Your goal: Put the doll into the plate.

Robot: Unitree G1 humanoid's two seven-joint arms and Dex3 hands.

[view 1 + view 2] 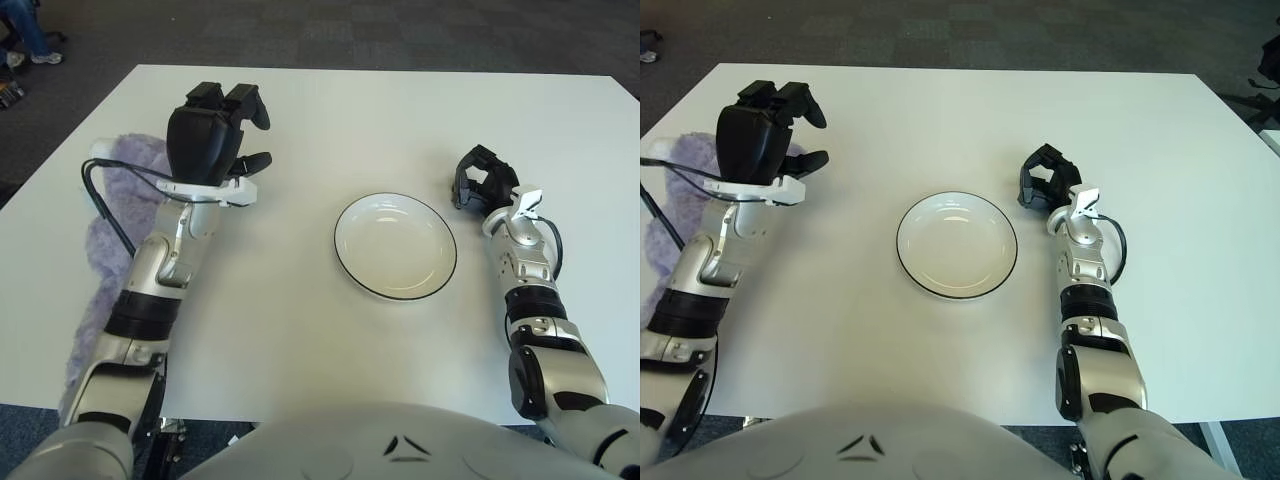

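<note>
Now | plate (395,246) holds nothing | doll (115,225) lies L of it

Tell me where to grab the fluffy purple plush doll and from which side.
Grip the purple plush doll across its soft middle, coming from above with the left hand, which hovers nearly closed over its upper end. It lies lengthwise along the white table's left edge, partly under the left arm.

left robot hand (212,130) nearly closed above purple doll (108,240) | plate (395,246) empty, centre | right robot hand (482,180) beside plate
</note>
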